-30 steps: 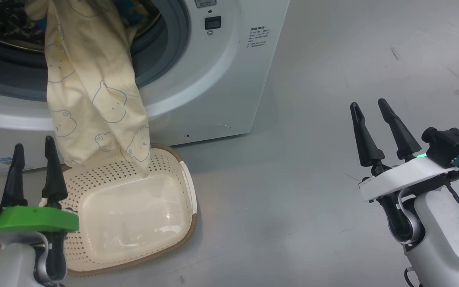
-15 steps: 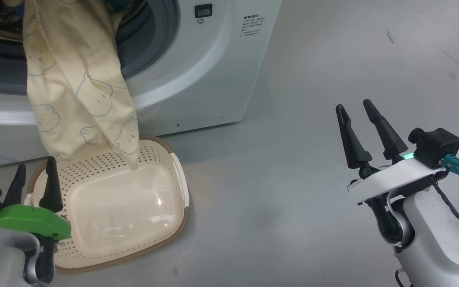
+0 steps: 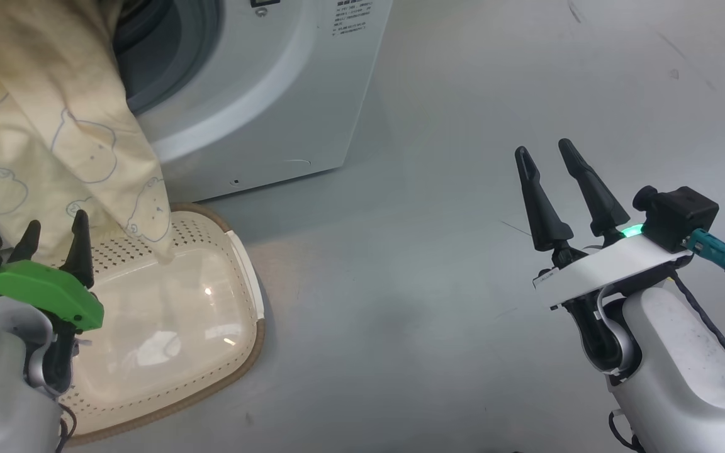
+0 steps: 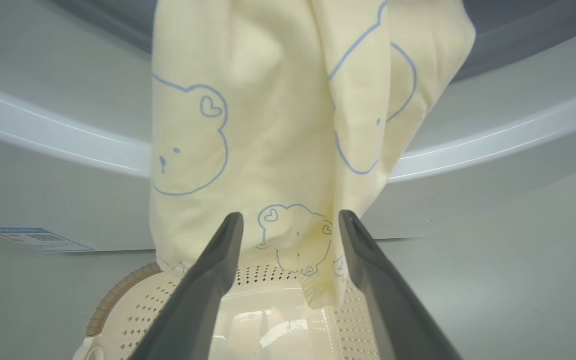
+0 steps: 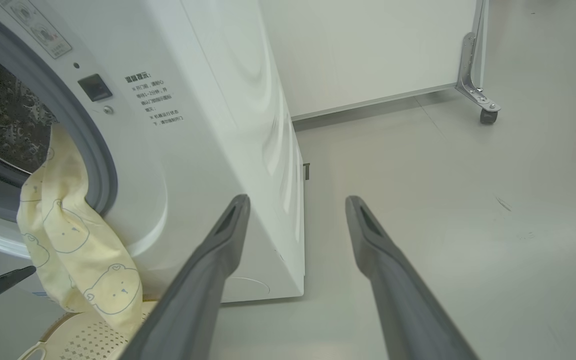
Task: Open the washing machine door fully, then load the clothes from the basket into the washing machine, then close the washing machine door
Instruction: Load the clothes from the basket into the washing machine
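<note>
Left tool (image 3: 55, 221) (image 4: 291, 216) was released, fingers spread w/ nothing btwn them. It sat low at the basket's near-left edge, tips pointing at the hanging cloth. From the wrist view the cloth hung just beyond the tips; couldn't tell if either finger touched it. The green mount and pale forearm hid the basket's left side in the head view.

Right tool (image 3: 544, 148) (image 5: 297, 199) was also released and empty, well apart to the right over bare floor (image 3: 432, 283), aimed past the machine's right front corner.

The clothes (image 3: 54, 126) (image 4: 268, 125) (image 5: 75, 250), pale yellow w/ bear outlines, draped out of the washing machine (image 3: 274, 94) (image 5: 208, 125) over the grey gasket (image 5: 93, 150) and down the front, lower end dangling into the basket (image 3: 246, 264) (image 4: 118, 295) (image 5: 83, 340). Whether that end rested on the basket bottom was hard to judge. The top of the cloth was cut off in the head and left wrist views, so how much lay inside the drum (image 5: 3, 115) was unclear; only a slice of drum showed.

Basket stood on the floor right against the machine front, its glossy bottom bare apart from that cloth tip. A blue sticker (image 4: 33, 239) showed low on the machine front, text too small to read. The printed label (image 3: 353, 16) was cropped at the frame top.
</note>
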